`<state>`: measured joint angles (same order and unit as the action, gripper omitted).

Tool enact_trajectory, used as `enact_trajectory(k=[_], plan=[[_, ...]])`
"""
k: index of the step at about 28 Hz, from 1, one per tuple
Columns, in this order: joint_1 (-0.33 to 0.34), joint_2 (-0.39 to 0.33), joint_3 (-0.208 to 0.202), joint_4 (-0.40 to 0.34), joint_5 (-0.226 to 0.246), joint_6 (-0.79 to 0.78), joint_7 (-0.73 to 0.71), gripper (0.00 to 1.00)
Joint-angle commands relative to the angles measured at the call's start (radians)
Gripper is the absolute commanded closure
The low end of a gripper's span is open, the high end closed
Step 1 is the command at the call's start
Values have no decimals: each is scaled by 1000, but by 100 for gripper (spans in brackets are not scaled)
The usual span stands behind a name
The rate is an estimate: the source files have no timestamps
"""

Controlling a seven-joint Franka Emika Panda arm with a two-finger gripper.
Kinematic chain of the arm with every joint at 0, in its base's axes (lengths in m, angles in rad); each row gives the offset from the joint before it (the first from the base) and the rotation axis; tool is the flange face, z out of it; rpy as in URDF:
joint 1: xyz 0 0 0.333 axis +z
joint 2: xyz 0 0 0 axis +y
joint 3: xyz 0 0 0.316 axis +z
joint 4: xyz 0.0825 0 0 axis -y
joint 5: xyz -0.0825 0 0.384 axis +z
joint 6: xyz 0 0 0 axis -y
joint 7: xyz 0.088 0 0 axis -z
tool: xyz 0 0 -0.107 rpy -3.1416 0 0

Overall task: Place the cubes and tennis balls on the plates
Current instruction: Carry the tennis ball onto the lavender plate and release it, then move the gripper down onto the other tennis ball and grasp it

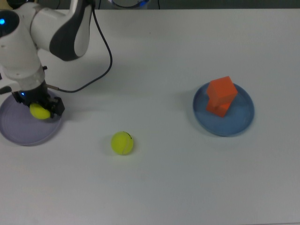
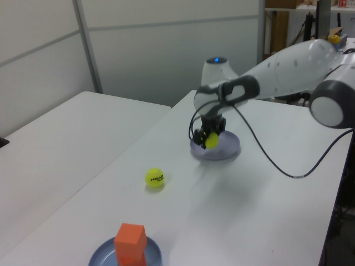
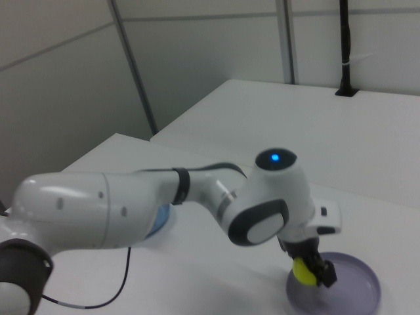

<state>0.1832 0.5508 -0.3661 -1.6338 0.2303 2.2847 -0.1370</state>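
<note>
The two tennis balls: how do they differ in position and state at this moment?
One tennis ball is held by the end effector over the lavender plate; the other tennis ball lies free on the white table, outside both plates. The held ball is partly hidden by the end effector, while the free one is fully visible and shows dark lettering in the left view. Both are fuzzy yellow-green and look equal in size.

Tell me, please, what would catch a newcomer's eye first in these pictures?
Probably the white arm, its gripper holding a tennis ball over the lavender plate at the top view's left. Next, two orange cubes stacked on the blue plate at the top view's right.
</note>
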Motion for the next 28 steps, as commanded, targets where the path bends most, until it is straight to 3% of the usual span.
enact_trajectory(k=[1,4,5,6,7,8,11,18,24,28], plan=[[1,35,-5,6,4,27,-21,100],[1,34,-7,8,6,25,-24,96],[1,32,-7,8,4,25,-27,81],[-1,32,-7,8,4,24,-33,47],[-1,31,-8,8,4,24,-42,4],[-1,26,-10,8,4,24,-53,0],[-8,-28,-33,9,15,10,-82,0],[-1,-121,-28,35,24,-82,-99,0],[56,-123,15,42,26,-94,-73,0],[64,-118,88,43,24,-93,-39,0]])
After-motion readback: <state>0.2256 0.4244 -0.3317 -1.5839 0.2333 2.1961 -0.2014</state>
